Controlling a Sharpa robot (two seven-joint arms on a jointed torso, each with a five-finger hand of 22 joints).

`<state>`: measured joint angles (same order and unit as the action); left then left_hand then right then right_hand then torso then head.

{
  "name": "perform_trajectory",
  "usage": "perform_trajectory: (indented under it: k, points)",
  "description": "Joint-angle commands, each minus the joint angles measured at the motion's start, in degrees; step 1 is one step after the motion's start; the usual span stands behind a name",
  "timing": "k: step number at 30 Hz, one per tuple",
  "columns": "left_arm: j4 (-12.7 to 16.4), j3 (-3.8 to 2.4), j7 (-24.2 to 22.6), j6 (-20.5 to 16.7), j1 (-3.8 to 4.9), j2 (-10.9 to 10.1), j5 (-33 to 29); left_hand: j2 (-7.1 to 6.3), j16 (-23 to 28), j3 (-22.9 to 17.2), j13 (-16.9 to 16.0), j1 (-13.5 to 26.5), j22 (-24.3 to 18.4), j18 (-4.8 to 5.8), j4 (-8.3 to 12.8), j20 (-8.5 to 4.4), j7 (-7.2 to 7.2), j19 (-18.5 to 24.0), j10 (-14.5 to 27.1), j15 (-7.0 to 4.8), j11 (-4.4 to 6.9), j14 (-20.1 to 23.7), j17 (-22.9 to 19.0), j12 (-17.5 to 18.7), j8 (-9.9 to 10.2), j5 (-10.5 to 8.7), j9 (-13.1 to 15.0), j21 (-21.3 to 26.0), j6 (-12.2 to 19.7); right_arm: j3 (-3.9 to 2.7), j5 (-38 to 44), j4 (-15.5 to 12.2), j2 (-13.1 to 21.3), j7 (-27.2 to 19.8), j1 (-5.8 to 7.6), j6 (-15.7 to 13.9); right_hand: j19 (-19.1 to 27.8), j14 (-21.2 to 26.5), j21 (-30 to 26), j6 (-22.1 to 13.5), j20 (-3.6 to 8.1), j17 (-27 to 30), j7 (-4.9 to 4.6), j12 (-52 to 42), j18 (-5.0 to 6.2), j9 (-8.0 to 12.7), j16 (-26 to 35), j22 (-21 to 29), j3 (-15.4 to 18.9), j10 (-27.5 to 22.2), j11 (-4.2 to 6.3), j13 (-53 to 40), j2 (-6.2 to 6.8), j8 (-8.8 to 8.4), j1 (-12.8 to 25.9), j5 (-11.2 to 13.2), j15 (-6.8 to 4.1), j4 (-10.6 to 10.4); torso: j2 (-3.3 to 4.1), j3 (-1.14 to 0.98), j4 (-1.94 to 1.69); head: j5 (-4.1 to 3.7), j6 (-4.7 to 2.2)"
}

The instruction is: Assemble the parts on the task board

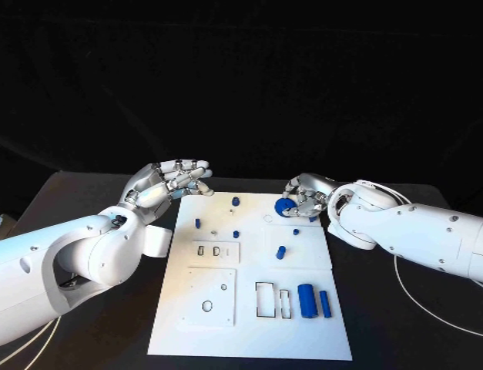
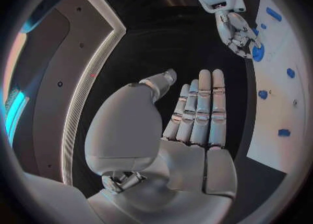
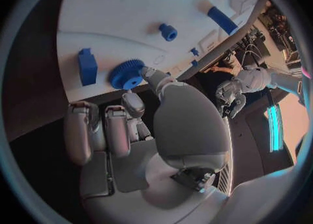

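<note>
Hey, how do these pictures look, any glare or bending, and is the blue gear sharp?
Head view: task board evenly lit against dark surroundings, no strong glare. Right wrist view: fisheye bends the board's edges; blue gear is sharp. Left wrist view: bright cyan strip glows at the rim.

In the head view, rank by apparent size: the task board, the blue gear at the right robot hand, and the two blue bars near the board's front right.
1. Task board.
2. Thicker blue bar.
3. Thinner blue bar.
Blue gear: partly hidden by the right robot hand, so unranked.
</note>
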<state>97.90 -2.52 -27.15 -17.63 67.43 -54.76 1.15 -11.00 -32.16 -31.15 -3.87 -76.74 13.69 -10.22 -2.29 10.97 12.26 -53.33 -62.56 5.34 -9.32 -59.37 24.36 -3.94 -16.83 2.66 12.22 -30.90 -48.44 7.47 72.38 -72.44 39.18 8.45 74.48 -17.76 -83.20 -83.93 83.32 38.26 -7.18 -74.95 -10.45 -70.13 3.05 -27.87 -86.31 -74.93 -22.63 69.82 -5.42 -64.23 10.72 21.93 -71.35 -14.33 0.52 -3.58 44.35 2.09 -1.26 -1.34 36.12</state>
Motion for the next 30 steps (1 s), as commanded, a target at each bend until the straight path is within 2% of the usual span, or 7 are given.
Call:
perform_trajectory:
  k: [1,9,14,22,27,30]
  points:
    - [0.0,-0.03,-0.2,1.2,0.03,0.1,-0.2,0.14,-0.3,0.0,0.0,0.3,0.1,0.05,0.3,-0.18,0.96,0.4,0.5,0.10,-0.03,0.4,0.1,0.2,0.4,0.21,0.1,-0.3,0.4,-0.01,0.5,0.4,-0.2,1.2,-0.08,-0.8,-0.5,-4.2,0.5,-0.5,0.14,-6.0,0.01,-0.3,-0.62,-0.1,-0.4,-5.3,-0.2,0.4,-0.01,-0.2,-0.05,0.23,-0.4,-0.3,0.51,-0.3,-0.02,0.02,0.05,0.00,0.27]
    - [0.0,-0.03,-0.2,1.3,0.03,0.2,-0.2,0.18,-0.3,0.0,0.0,0.4,0.1,0.05,0.3,-0.17,0.99,0.5,0.6,0.12,-0.05,0.4,0.1,0.2,0.4,0.21,0.1,-0.3,0.5,0.03,0.1,0.9,-0.5,1.4,-0.26,-0.2,-0.6,-4.3,0.7,-0.3,0.08,-6.2,-0.01,-1.0,-0.67,-0.1,-0.6,-5.6,-0.6,0.8,-0.03,-0.9,-0.44,0.61,-0.6,-0.3,0.56,-0.3,0.01,-0.09,0.14,0.30,0.62]
    - [-0.1,-0.03,-0.2,1.3,0.03,0.1,-0.2,0.18,-0.3,0.0,0.0,0.4,0.1,0.05,0.3,-0.17,0.99,0.5,0.6,0.12,-0.05,0.4,0.1,0.2,0.4,0.21,0.1,-0.3,0.5,0.04,0.3,1.0,-0.3,1.3,-0.31,-0.2,-0.7,-4.3,0.7,-0.2,0.06,-6.3,-0.01,-1.3,-0.70,-0.2,-0.6,-5.7,-0.7,1.0,-0.03,-1.3,-0.55,0.75,-0.7,-0.3,0.56,-0.3,-0.05,-0.03,0.10,0.29,0.68]
    - [-0.2,-0.03,-0.1,1.3,0.03,0.1,-0.2,0.18,-0.3,0.0,0.0,0.4,0.1,0.05,0.3,-0.17,0.99,0.5,0.6,0.12,-0.05,0.4,0.1,0.2,0.4,0.21,0.1,-0.3,0.5,0.04,0.9,0.6,-0.2,1.1,-0.36,-0.4,-0.9,-4.3,1.0,0.6,0.04,-6.6,0.05,-2.3,-0.79,-0.2,-0.8,-6.2,-1.4,1.6,0.03,-2.4,-0.85,1.45,-1.2,-0.5,0.55,-0.1,0.01,-0.06,0.11,0.27,0.73]
    - [-0.2,-0.03,-0.1,1.3,0.03,0.1,-0.2,0.18,-0.3,0.0,0.0,0.4,0.1,0.05,0.3,-0.17,0.99,0.5,0.6,0.12,-0.05,0.4,0.1,0.2,0.4,0.21,0.1,-0.3,0.5,0.04,2.4,0.2,-0.1,1.0,-0.41,-1.8,-1.1,-4.4,1.2,1.9,0.10,-7.0,0.21,-3.5,-0.87,-0.2,-0.9,-6.6,-2.7,2.7,0.18,-3.8,-1.43,2.35,-1.8,0.7,0.44,0.2,0.03,0.01,0.10,0.18,0.80]
    - [-0.2,-0.03,-0.1,1.4,0.03,0.0,-0.2,0.18,-0.3,0.0,0.0,0.4,0.1,0.05,0.3,-0.17,0.99,0.5,0.6,0.12,-0.05,0.4,0.1,0.2,0.4,0.21,0.1,-0.3,0.5,0.04,3.7,-0.2,0.0,0.9,-0.46,-3.1,-1.5,-4.4,1.6,4.1,0.33,-7.3,0.68,-4.8,-1.00,-0.1,-1.1,-7.2,-4.3,4.0,0.60,-5.3,-1.69,3.23,-2.1,0.9,0.14,0.5,0.04,0.00,0.08,0.19,0.84]
